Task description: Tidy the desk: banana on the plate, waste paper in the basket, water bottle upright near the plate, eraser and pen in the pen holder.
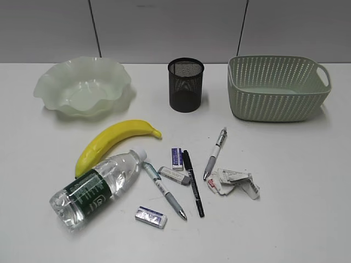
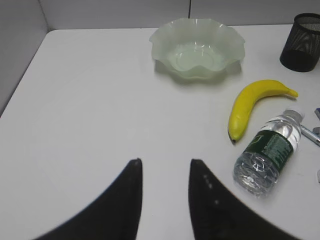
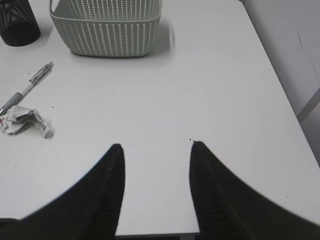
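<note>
We see only our claws' fingers: the left gripper (image 2: pixel 165 172) has two matte black, curved, tapering fingers, with tiny pale specks on one. The right gripper (image 3: pixel 156 152) shows the same black pair.

On the desk (image 1: pixel 307 208), three containers stand along the far edge: the plate (image 1: pixel 82 86) toward the left corner, the pen holder (image 1: pixel 186 85) in the middle, the basket (image 1: pixel 278 86) toward the right. Before the plate the banana (image 1: pixel 115 143) lies slantwise. Just before it the bottle (image 1: pixel 98 188) lies on its side, cap toward the middle. Right of the cap lie three pens (image 1: pixel 192 182) and, among them, two erasers (image 1: pixel 176 158); a third eraser (image 1: pixel 151 217) lies nearer the front edge. The waste paper (image 1: pixel 236 182) lies right of the pens, before the basket.
</note>
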